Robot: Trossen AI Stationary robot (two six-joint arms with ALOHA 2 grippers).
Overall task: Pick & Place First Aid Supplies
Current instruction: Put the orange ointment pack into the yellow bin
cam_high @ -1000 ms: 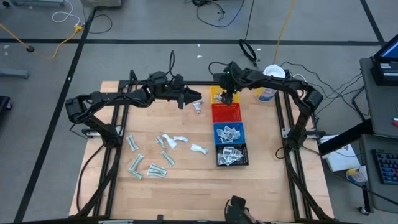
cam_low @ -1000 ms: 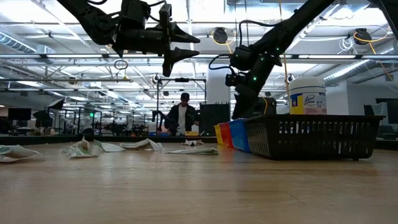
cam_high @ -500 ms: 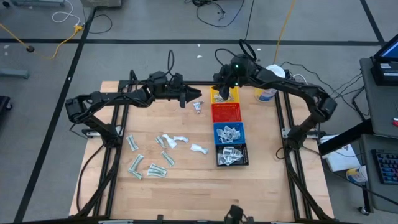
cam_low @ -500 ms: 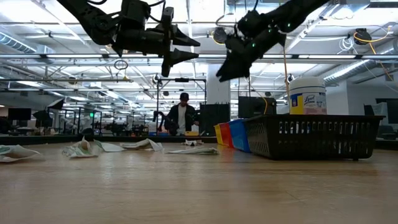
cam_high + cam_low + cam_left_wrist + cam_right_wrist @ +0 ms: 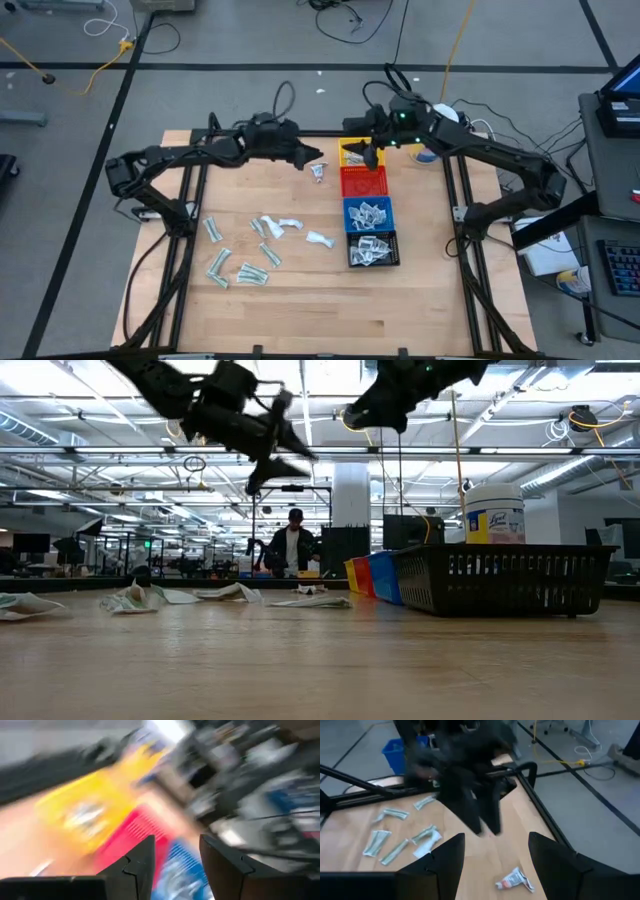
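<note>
The right gripper (image 5: 370, 158) hangs in the air above the yellow bin (image 5: 352, 151) at the far end of the row of bins, its two dark fingers (image 5: 445, 857) spread apart with nothing between them. From its wrist the other arm shows as a dark shape over the wooden table (image 5: 300, 295), with a single crumpled sachet (image 5: 515, 879) lying just below.

The left gripper (image 5: 308, 156) is raised above the table's far edge, pointing toward the bins, its fingers (image 5: 142, 865) parted with a clear gap and carrying nothing. Past those fingers the yellow, red and blue bins run in a line, badly blurred.

The red bin (image 5: 364, 181) touches the yellow one; then come the blue bin (image 5: 368, 215) and the black bin (image 5: 373, 248), each of the last two holding white and silver packets. One small sachet (image 5: 319, 172) lies alone on the wood between the left gripper and the red bin. The remaining first aid supplies (image 5: 250, 250), pale green wrappers and white packets, lie scattered across the table's left half, well apart from the bins.

A white jar (image 5: 494, 513) with a yellow label stands beyond the bins. A person (image 5: 291, 547) shows in the room behind the table.
</note>
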